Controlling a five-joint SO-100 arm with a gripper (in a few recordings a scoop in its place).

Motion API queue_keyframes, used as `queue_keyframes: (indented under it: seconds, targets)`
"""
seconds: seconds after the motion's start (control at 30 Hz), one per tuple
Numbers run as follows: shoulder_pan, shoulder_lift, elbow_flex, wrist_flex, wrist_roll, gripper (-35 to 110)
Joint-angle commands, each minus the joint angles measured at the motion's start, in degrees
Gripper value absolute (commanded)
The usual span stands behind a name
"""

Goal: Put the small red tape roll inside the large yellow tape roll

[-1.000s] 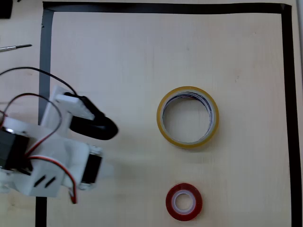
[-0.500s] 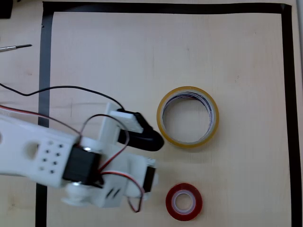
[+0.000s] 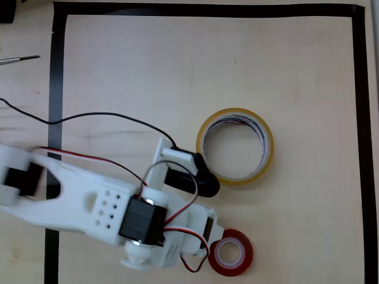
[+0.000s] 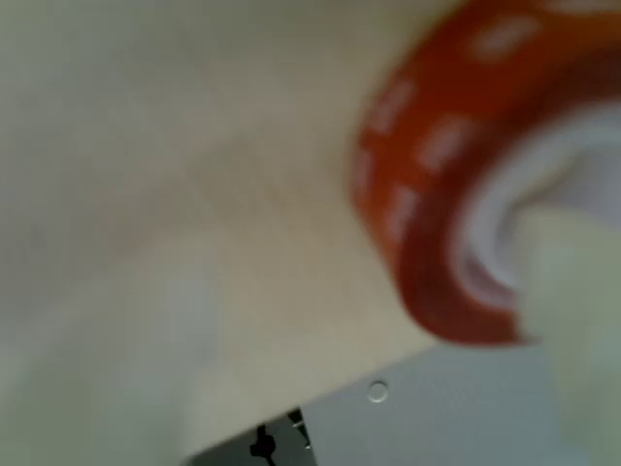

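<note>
1. Your hand (image 3: 201,242) sits low on the bench (image 3: 148,71) in the overhead view, hidden under the white wrist housing, so you cannot tell from either view whether its fingers are parted or closed.
2. The small red tape roll (image 3: 230,252) lies flat just right of your white wrist housing, its left rim touching or partly covered by it; in the wrist view the red roll (image 4: 437,184) is blurred and close at the upper right.
3. A black part of your arm (image 3: 198,180) lies against the lower left rim of the large yellow tape roll (image 3: 235,147).
4. The yellow roll lies flat above the red one, apart from it, its hole showing bare bench.
5. Black tape border (image 3: 207,9) frames the bench; a thin black cable (image 3: 89,116) trails left from your arm.
</note>
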State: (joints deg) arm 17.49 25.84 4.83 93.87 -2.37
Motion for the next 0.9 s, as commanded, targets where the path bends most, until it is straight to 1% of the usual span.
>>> queue_keyframes:
  seconds: [0.0, 0.33, 0.6, 0.87]
  targets:
    - [1.41, 1.58, -16.17, 3.08, -0.09, 18]
    - [2.37, 0.53, -13.54, 2.64, -1.32, 19]
    - [1.41, -5.89, -13.45, 3.08, -2.37, 19]
    - [1.85, -7.73, -11.78, 2.46, -6.59, 20]
